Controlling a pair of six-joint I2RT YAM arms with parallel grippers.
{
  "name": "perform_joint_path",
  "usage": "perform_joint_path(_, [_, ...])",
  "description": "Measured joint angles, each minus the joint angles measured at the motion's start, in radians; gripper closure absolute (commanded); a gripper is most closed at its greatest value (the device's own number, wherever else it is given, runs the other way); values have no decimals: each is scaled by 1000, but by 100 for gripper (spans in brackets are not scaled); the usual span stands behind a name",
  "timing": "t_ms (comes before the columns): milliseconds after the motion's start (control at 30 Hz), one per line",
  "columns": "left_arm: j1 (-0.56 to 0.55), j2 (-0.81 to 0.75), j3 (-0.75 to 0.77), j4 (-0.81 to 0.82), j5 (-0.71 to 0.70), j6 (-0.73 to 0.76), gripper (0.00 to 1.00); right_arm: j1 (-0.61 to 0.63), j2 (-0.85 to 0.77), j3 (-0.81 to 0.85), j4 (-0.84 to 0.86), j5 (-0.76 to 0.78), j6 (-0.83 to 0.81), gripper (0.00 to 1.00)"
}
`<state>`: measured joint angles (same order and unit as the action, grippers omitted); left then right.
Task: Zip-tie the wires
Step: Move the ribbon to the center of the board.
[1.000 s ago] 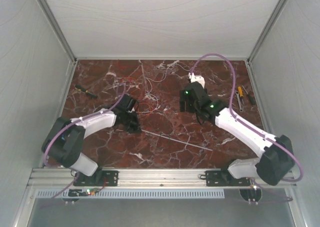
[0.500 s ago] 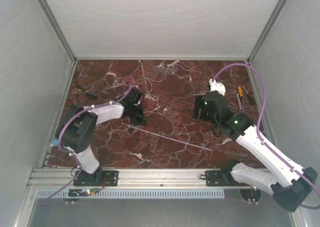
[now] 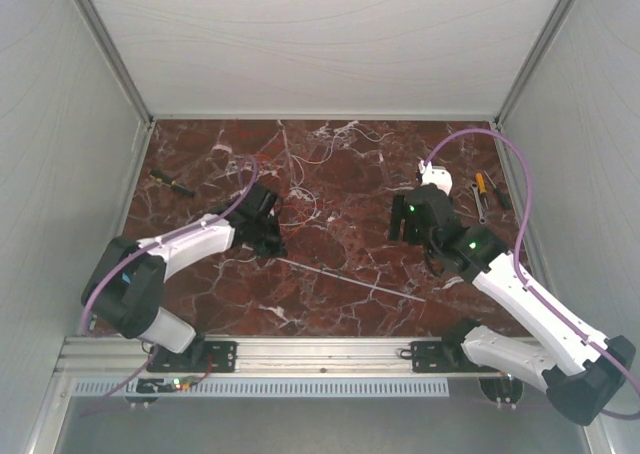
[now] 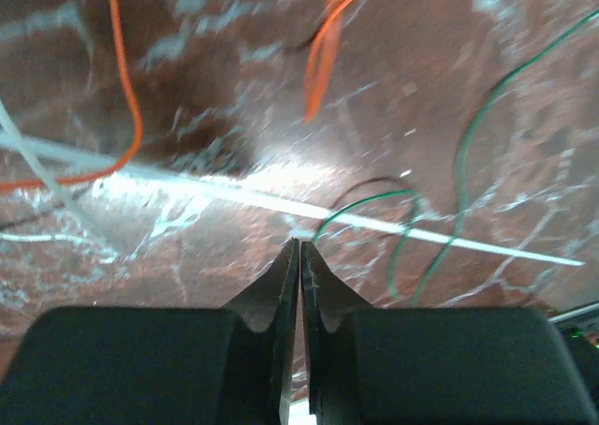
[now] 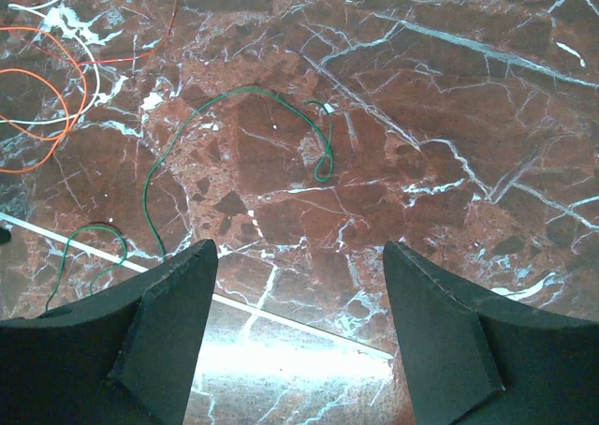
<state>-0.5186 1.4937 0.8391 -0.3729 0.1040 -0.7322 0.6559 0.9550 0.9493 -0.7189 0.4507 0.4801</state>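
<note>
White walls [image 3: 330, 44] box in a red-brown marble surface [image 3: 350, 234] veined in white. A yellow-handled tool [image 3: 481, 192] lies at its right edge and a dark one [image 3: 172, 182] at the left. The wires [image 3: 305, 169] curl loosely, orange and white, toward the far middle, and a green wire [image 5: 245, 90] loops nearer the arms. The zip tie's left end is hidden from above by the left gripper. The tie lies flat in the near middle, its long axis slanting from the left arm's tip down toward the right arm's base.

The left gripper [image 4: 299, 247] has its jaws pressed together on nothing, tips just beside the tie near its left end; whether they touch it I cannot tell. The right gripper [image 5: 298, 247] has its jaws spread wide and empty. In the right wrist view the tie's right end shows low in the gap between them.
</note>
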Motion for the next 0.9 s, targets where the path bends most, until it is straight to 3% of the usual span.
perform_joint_path(167, [-18,37,-82,-15,24,-37,97,0,0,0,0,5,-4,30])
perform_joint_path(400, [-18,89,-80,12,41,-56,96,-13,-6,0,-3,14,-8,29])
perform_joint_path(900, [-18,349,190,114,53,-90,97,-102,-27,0,-4,13,-48,29])
